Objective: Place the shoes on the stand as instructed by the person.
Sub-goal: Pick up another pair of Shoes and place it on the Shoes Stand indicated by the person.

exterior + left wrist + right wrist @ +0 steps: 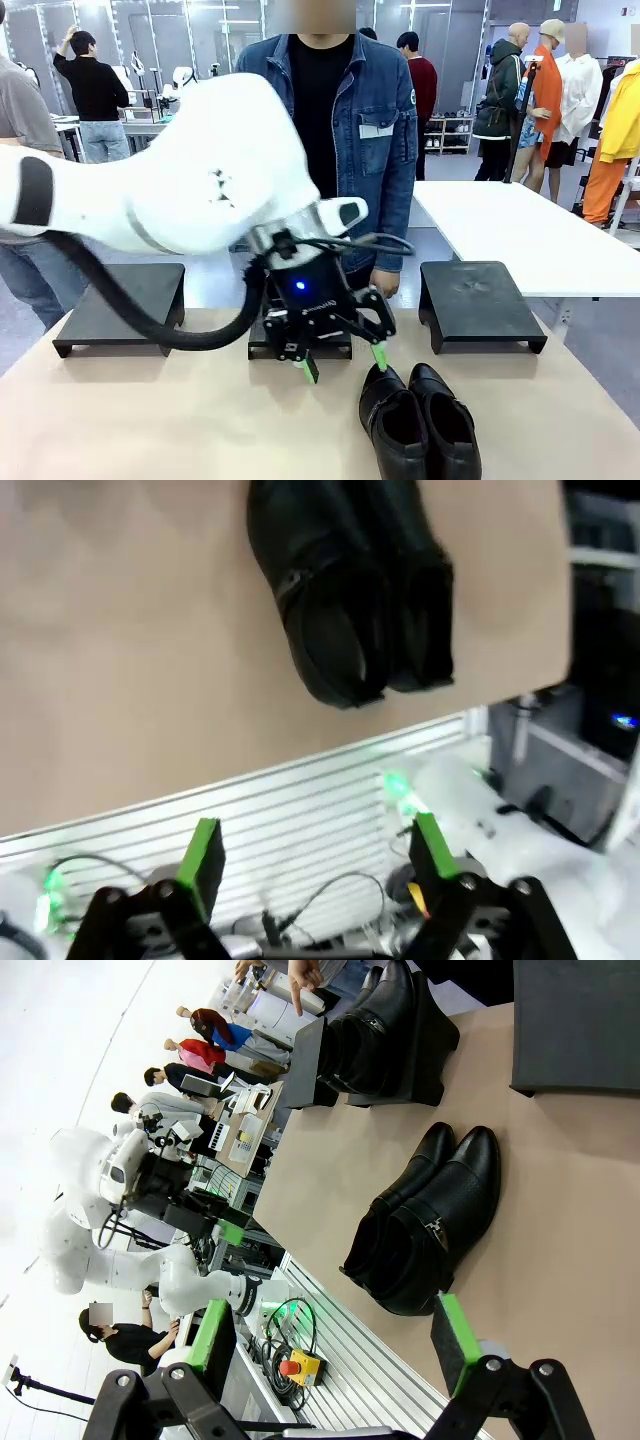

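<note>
left gripper [345, 363] is hovering, fingers spread and empty, just beside black dress shoes [420, 425] lying on the table [150, 420]; second pair [385, 1020] is sitting on a stand [306, 1058]; right gripper [332, 1338] is gaping too

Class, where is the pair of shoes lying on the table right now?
In the front view, the pair of shoes lies near the robot's edge of the table, right of centre, close to the open left gripper.
</note>
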Robot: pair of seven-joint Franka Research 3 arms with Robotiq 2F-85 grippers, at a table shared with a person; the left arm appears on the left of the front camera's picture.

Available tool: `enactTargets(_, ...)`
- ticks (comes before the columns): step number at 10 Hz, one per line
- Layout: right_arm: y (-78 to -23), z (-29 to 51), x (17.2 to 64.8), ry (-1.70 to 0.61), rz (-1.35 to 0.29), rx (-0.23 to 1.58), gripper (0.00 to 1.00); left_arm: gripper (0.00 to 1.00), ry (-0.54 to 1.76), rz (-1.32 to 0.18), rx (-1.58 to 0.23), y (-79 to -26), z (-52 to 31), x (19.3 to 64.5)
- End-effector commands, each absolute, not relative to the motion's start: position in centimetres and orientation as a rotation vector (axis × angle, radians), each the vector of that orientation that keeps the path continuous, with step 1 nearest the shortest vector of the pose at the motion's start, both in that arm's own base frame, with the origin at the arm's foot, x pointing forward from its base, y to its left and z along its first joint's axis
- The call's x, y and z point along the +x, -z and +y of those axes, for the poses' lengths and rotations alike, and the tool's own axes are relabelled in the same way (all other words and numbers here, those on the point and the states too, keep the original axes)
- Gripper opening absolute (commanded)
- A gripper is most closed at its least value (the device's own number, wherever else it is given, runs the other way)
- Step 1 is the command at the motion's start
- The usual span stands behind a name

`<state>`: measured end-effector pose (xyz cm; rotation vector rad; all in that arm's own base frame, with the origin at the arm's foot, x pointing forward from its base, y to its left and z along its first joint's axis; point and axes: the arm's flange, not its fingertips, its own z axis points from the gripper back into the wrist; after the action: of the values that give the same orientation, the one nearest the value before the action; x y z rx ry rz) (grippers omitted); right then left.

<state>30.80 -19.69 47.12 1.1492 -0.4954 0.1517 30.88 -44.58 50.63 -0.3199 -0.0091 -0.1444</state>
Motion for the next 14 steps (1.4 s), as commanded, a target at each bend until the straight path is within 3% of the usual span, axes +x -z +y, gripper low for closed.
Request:
enactTargets(1, -47.2, -19.7, 30.7, -0.161, -0.507, 1.154, 1.00, 0.93, 0.142, -0.037, -0.228, -49.6, -49.7, 32.1)
enactTargets(7, -47.2, -19.7, 30.7, -0.161, -0.507, 1.154, 1.00, 0.93, 0.036, -0.179, -0.260, -45.1, -57.4, 32.4)
enactTargets(14, -47.2, -19.7, 30.7, -0.161, -0.507, 1.154, 1.00, 0.93, 0.053, -0.086, -0.215, -40.3, -59.8, 34.2)
